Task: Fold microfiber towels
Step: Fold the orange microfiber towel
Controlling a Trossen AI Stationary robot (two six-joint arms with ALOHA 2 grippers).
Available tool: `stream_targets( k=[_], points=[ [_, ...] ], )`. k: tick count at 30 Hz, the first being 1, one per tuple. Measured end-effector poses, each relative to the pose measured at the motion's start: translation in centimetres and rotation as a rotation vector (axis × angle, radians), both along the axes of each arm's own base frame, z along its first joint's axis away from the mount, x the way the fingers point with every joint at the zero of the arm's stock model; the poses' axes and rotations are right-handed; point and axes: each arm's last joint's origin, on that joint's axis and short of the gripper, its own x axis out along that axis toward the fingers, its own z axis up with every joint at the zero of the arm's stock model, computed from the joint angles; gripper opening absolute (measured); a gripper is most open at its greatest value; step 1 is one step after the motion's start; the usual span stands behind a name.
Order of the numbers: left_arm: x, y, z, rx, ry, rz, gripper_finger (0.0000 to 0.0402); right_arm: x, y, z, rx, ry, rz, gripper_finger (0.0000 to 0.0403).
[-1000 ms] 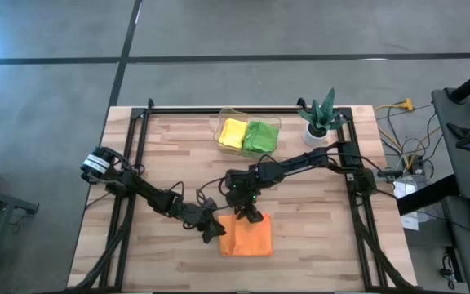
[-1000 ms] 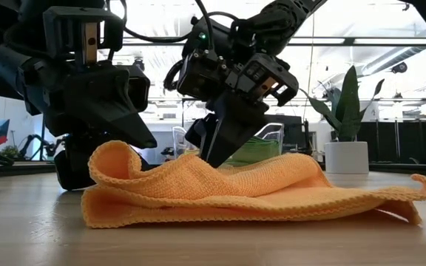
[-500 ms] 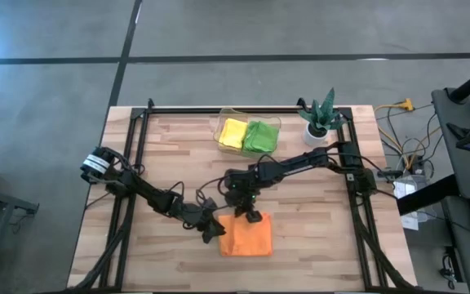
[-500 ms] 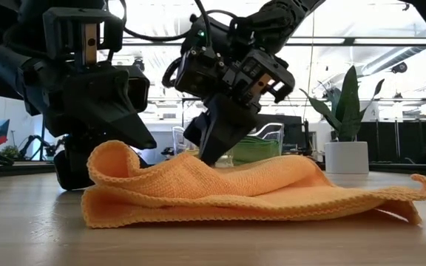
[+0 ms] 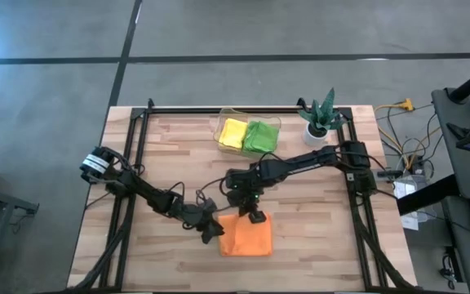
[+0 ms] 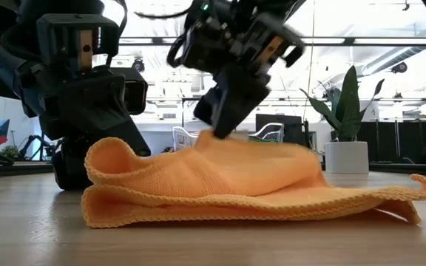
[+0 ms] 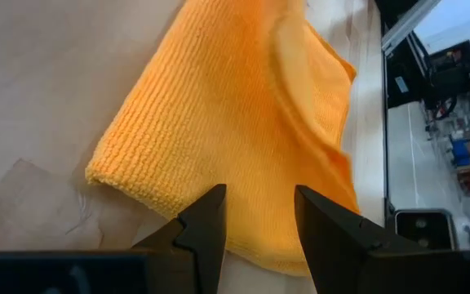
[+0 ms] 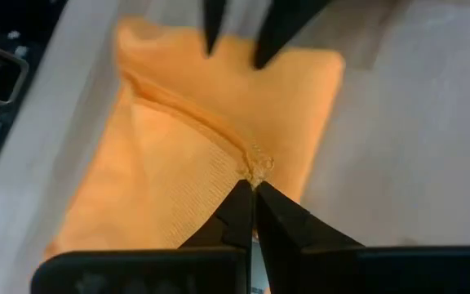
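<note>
Orange towel (image 5: 247, 237) lies on the counter (image 5: 317, 237). Right claw (image 8: 252, 186) pinches its top layer, lifting it. Left claw (image 7: 259, 214), part shut, sits at the towel's folded edge

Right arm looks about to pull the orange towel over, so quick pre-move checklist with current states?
1. Right gripper shut on orange towel, top layer pinched: ok.
2. Pinched layer lifted off the lower layer, seen in the low view: ok.
3. Left gripper at the towel's folded edge, fingers part shut: ok.
4. Whether the left fingers pin the lower layer down: cannot tell.
5. Yellow towel and green towel in the clear container, far from the fold: ok.
6. Potted plant at the table's far corner, out of the path: ok.
</note>
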Motion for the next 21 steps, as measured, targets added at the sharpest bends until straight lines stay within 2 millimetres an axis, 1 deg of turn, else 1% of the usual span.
stream_targets(
  k=[4, 9, 15, 21],
  points=[
    [-0.1, 0.0, -0.1, 0.022, -0.003, -0.016, 0.0129, -1.2, 1.2, 0.7, -0.004, 0.022, 0.010, 0.0009],
    [-0.1, 0.0, -0.1, 0.030, -0.004, -0.020, 0.0129, -2.9, 3.3, 1.7, -0.025, 0.015, 0.013, 0.0009],
    [-0.2, 0.1, -0.2, 0.053, -0.006, -0.032, 0.0129, -5.1, 5.4, 1.2, -0.042, 0.048, 0.004, 0.0009],
    [-0.2, 0.2, -0.2, 0.053, -0.006, -0.033, 0.0129, -6.1, 7.5, 0.7, -0.012, 0.058, 0.003, 0.0009]
  ],
)
